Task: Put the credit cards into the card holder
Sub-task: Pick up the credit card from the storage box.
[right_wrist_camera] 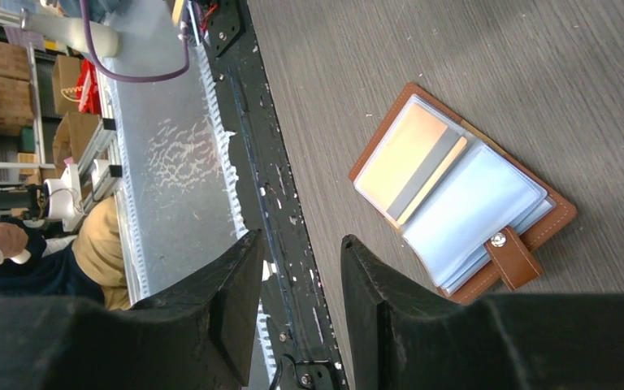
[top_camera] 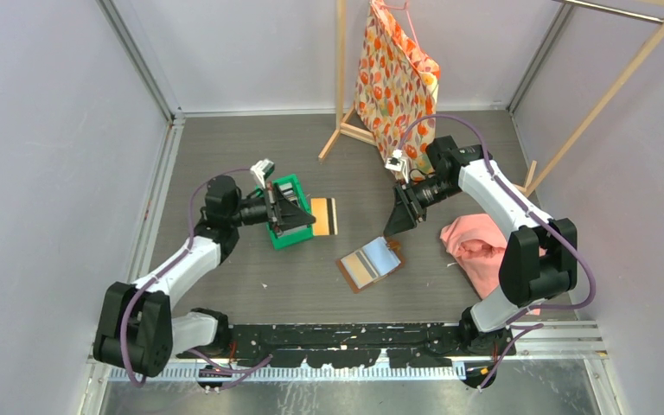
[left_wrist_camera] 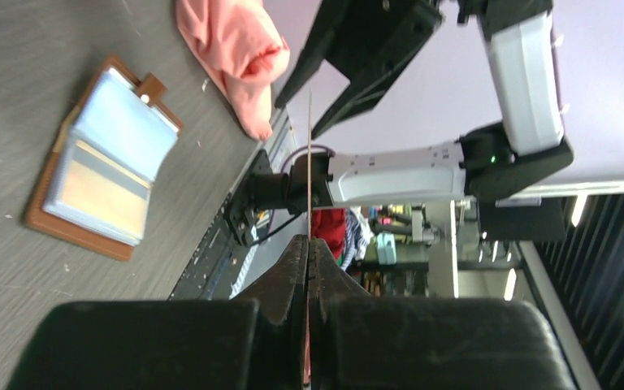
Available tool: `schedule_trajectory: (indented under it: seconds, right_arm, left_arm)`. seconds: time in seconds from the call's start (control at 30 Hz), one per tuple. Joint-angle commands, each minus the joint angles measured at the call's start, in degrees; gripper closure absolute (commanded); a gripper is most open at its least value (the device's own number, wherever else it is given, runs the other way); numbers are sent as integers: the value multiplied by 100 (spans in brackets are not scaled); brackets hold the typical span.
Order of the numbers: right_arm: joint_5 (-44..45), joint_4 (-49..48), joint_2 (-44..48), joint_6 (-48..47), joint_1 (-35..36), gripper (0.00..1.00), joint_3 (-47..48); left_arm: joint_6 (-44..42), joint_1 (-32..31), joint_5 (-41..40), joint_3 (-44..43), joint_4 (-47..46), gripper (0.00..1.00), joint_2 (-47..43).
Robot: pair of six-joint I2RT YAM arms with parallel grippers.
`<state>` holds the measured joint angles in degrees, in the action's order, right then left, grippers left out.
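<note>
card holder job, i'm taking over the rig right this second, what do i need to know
Left gripper: fingers shut on a gold striped card, held out over the table just right of the green bin.
Right gripper: open and empty, above the table beside the card holder.
The card holder lies open on the table between the arms.
Done: one tan card with a grey stripe already sits in a sleeve.
Left: slot in the held card. The left arm hides part of the bin, so I can't tell if more cards are waiting there.
</note>
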<state>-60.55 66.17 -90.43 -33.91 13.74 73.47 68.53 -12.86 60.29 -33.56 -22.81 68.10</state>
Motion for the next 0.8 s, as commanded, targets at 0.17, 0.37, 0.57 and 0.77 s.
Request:
schedule_trajectory:
  seconds: [0.17, 0.37, 0.57, 0.77]
  right_arm:
    - [-289, 52, 135, 13, -17, 55, 62]
    - [348, -1063, 217, 1121, -19, 55, -286]
    - [1205, -1833, 75, 1949, -14, 53, -568]
    - [1670, -1897, -382, 1953, -11, 50, -571]
  left_arm:
    - [-535, -1222, -987, 544, -980, 100, -387]
    - [-408, -1827, -1921, 1184, -1349, 99, -675]
    - [159, -2311, -2791, 1732, -1833, 99, -669]
    - [326, -2710, -3510, 1824, -1837, 99, -183]
